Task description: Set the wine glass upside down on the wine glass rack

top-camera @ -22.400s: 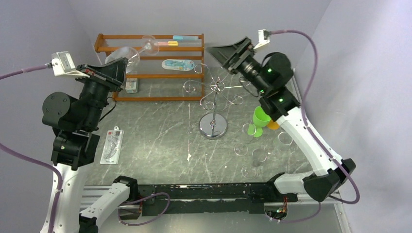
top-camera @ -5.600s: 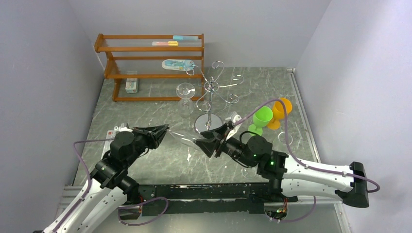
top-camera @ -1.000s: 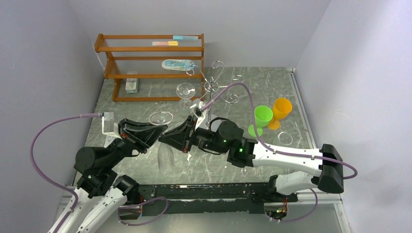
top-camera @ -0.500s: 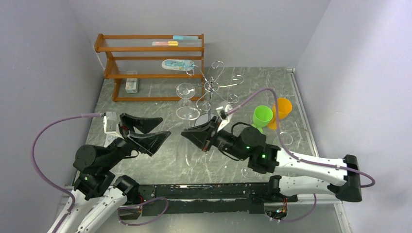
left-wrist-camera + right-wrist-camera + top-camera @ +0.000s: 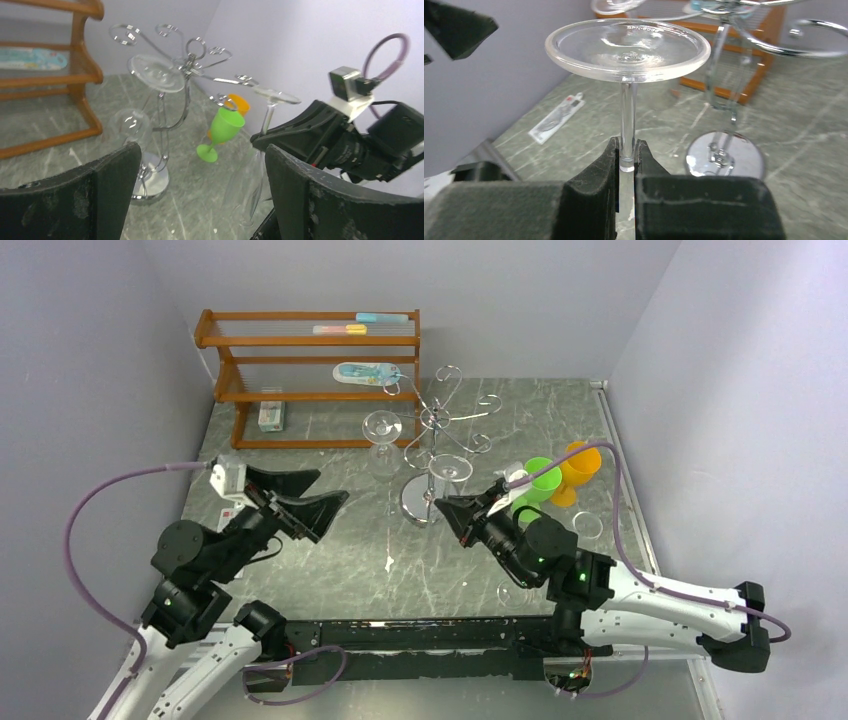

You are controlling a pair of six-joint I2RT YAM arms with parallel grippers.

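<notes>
The clear wine glass hangs upside down, foot [image 5: 452,468] up, with my right gripper [image 5: 443,507] shut on its stem [image 5: 626,117]. Its foot [image 5: 628,47] sits above the pads and its bowl [image 5: 246,182] hangs below them. The chrome wine glass rack [image 5: 436,425] stands just behind the gripper on a round mirror base [image 5: 725,155], and another glass [image 5: 383,426] hangs from its left arm. My left gripper [image 5: 331,490] is open and empty, left of the held glass, both fingers [image 5: 107,182] apart from it.
An orange-brown wooden shelf [image 5: 310,370] stands at the back left. A green cup [image 5: 541,480] and an orange cup [image 5: 581,462] stand right of the rack. Clear glasses [image 5: 587,525] lie near the right arm. A flat packet [image 5: 556,115] lies at the table's left.
My left gripper has opened and let go of the glass. The right gripper has carried the glass to the right, up to the rack.
</notes>
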